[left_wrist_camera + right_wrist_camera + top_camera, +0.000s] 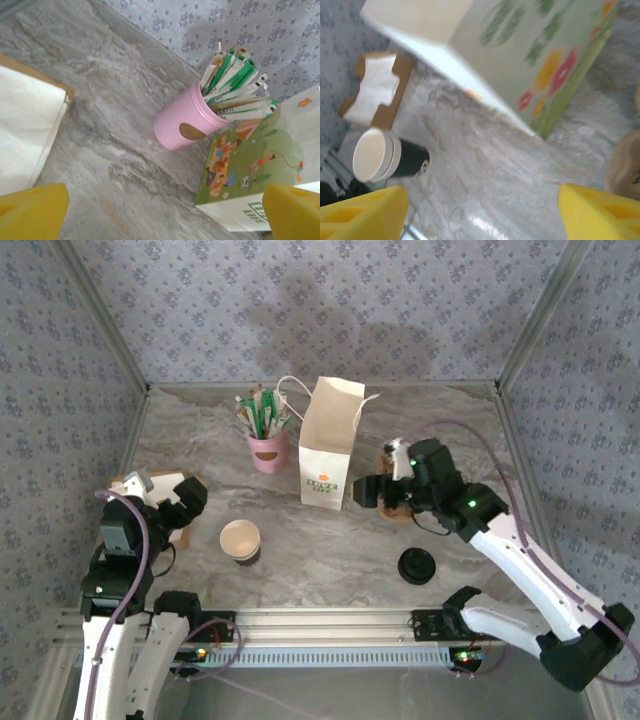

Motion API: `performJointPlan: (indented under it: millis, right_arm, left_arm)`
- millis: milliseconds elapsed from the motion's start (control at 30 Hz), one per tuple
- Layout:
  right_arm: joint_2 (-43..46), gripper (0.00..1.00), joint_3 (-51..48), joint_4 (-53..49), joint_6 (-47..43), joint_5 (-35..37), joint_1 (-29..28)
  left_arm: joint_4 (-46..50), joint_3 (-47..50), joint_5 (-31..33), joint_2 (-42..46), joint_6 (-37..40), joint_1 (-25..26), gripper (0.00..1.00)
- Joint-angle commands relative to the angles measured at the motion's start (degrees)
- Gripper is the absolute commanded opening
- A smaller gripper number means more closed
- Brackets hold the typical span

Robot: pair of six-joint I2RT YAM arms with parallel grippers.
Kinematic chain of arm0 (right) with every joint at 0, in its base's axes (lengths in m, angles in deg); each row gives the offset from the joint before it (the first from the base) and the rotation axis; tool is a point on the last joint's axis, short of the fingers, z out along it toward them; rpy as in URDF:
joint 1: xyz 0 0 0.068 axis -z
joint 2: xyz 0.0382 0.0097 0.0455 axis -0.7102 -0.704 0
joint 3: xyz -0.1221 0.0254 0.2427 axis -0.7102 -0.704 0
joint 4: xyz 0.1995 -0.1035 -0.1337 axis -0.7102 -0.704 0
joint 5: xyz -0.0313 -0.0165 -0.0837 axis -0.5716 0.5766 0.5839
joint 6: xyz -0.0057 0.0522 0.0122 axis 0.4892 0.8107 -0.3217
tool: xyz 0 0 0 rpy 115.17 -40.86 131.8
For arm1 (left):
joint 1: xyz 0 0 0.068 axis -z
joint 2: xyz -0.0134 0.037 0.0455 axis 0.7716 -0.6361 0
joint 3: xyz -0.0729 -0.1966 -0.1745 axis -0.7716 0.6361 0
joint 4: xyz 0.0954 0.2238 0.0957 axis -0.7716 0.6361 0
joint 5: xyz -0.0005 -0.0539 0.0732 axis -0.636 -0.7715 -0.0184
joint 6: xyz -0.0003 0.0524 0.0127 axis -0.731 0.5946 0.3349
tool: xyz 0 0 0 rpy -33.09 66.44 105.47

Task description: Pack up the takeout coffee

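The takeout coffee, as a lidded cup, is out of view. A lidless paper cup with a dark wall and cream inside stands at the front left of centre, and also shows in the right wrist view. A loose black lid lies at the front right. The white bag stands open at mid table. My right gripper hovers open just right of the bag's foot, with bare table between its yellow fingers. My left gripper is open at the left, nothing between its fingers.
A pink cup of green and white sachets stands left of the bag, seen close in the left wrist view. A cardboard napkin holder lies at the left edge. A brown object sits under my right wrist.
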Motion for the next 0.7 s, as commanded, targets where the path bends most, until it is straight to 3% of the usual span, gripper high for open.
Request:
performJointPlan:
  millis: [0,133,367,567,667]
  right_arm:
    - [-3.47,0.76,5.13,-5.66,0.3,8.22,-8.28]
    - [-10.51,0.68,11.99,-7.28,0.4,13.62,-18.63]
    - [-23.72,0.58,22.17,-9.14,-0.96,16.69,-26.46]
    - [-34.6,0.55,32.14,-13.16,-1.96,15.8,-28.2]
    - [-39.71,0.54,36.86,-15.25,-2.36,14.37,-28.75]
  left_arm:
    - [4.71,-1.79,-4.92,-1.34,-4.01,0.07,1.0]
    - [4.63,0.35,-7.23,-1.84,-5.31,-0.23,1.0]
    - [5.13,4.63,-14.13,-2.02,-6.44,-4.59,0.97]
    - [5.18,8.96,-23.53,-1.92,-5.84,-13.36,0.85]
    - [5.14,10.72,-28.51,-2.1,-5.35,-18.77,0.7]
